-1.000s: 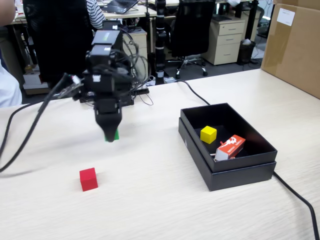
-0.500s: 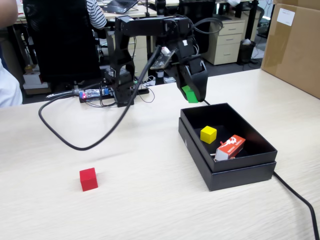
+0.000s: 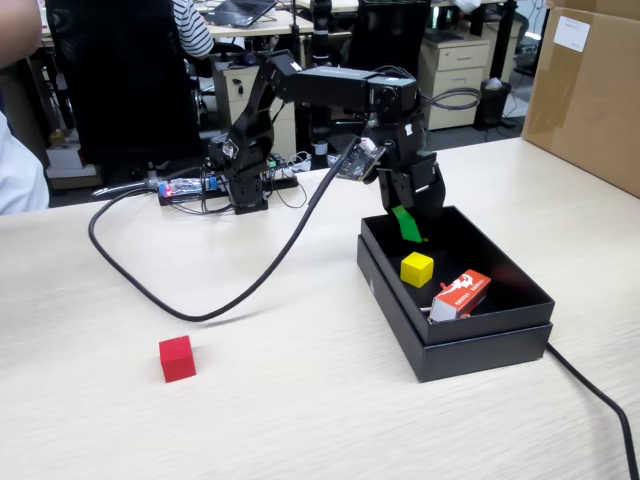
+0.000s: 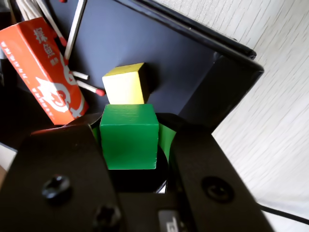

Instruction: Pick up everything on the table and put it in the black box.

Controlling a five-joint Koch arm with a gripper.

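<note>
The gripper [image 3: 408, 222], clenched on the green cube [image 4: 129, 136], has swung from mid-counter to above the black box [image 3: 392, 285]; release probably comes next, leaving the red cube [image 3: 177, 358].

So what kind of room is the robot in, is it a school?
More likely an office. Behind the table stand black swivel chairs and beige drawer cabinets, and an open laptop sits on a desk at the back.
</note>
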